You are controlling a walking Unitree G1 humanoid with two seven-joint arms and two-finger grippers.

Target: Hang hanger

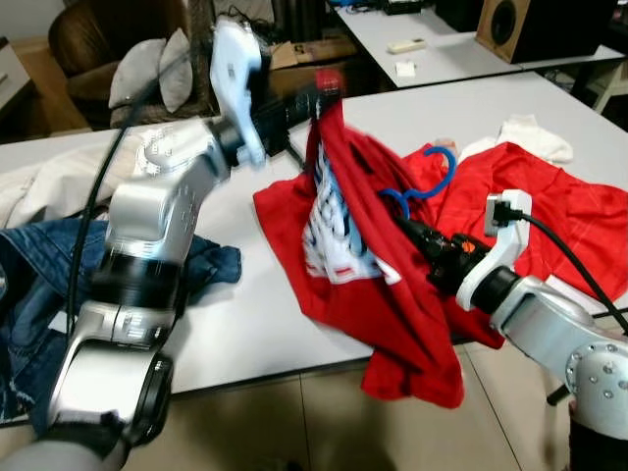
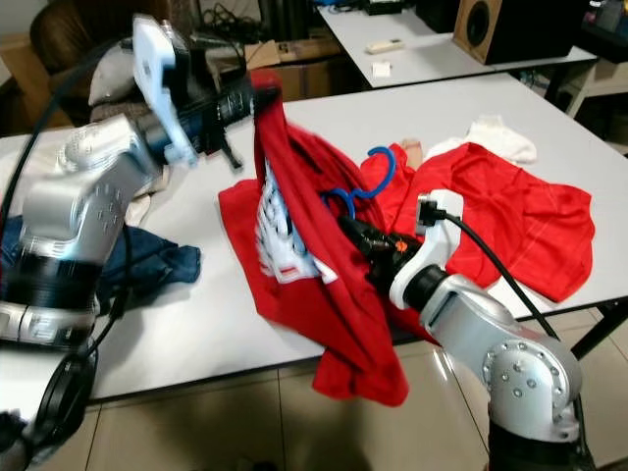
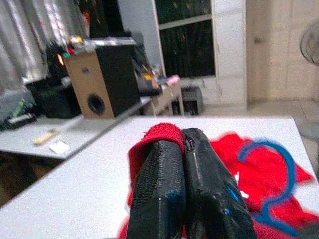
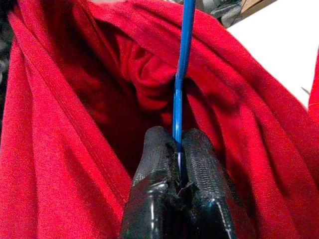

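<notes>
Principal risk: the blue hanger is held only by its thin bar, pinched between the closed fingers of the right gripper. In my judgement a bar that slender could twist or slide out of the pads if the cloth drags on it, and the hanger would drop into the folds.

Second risk: the left gripper is clamped on a fold of the red shirt and holds it raised above the table. Much of the shirt hangs past the table's near edge toward the floor. If that pinch lets go, I would expect the whole garment to slide off the edge, taking the hanger with it.

Third risk: the left arm pulls on the garment while the right holds the hanger. Too much separation could tear the fold free or pull the bar out of its grip.

Position of parts: the hanger's hook stands out of the red cloth near the middle of the table, just above the right gripper. The bar runs from that gripper into the shirt's interior. A second red garment lies flat toward the table's right end, with a white cloth beyond it. Blue denim lies at the left end.
</notes>
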